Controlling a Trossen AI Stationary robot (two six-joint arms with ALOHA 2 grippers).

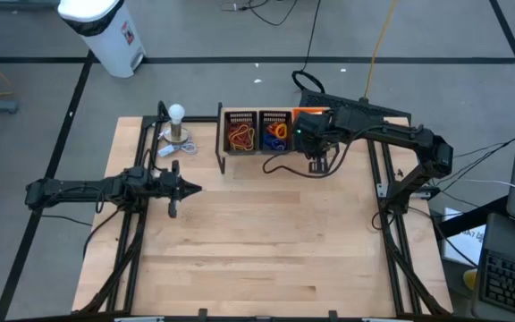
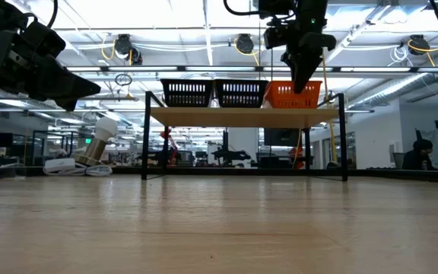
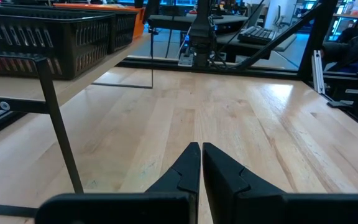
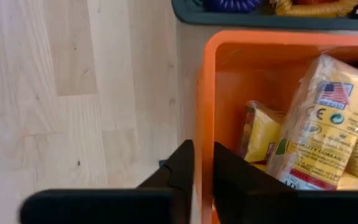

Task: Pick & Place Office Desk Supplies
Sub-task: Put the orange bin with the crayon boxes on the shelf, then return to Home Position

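1. Two arms share the table (image 1: 257,259), whose near half lies bare. The left gripper (image 1: 175,189) waits near the left edge, lifted off the wood, its fingers (image 3: 185,171) pressed together on nothing.

2. Further back, a low shelf (image 2: 242,116) on thin legs runs along the far edge, carrying three baskets in a row.

3. The two black baskets (image 1: 257,131) hold tangled elastic loops (image 1: 240,136) in red, orange, yellow and blue.

4. The orange basket (image 4: 241,56) sits at the shelf's right end, and yellow packets (image 4: 328,118) lie piled inside it. I see no loose supplies elsewhere on the table.

5. The right gripper (image 4: 201,168) hangs at that basket's rim, one finger outside the wall and one just inside, the jaws only a sliver apart and pinching nothing I can make out. The orange wall runs through the slit between them.

6. My judgement is that the step in hand is a release over the orange basket, or the pull-away after it. To do it well, open wider before moving so neither finger drags the wall.

7. Rise straight up until the fingers clear the rim, then swing out over the table. A sideways start could tip the basket or slide it along the shelf.

8. If another packet is wanted, centre over the pile, not the rim, and come down with the jaws spread.

9. The white ball-topped stand (image 1: 178,125) at the far left corner needs no attention.
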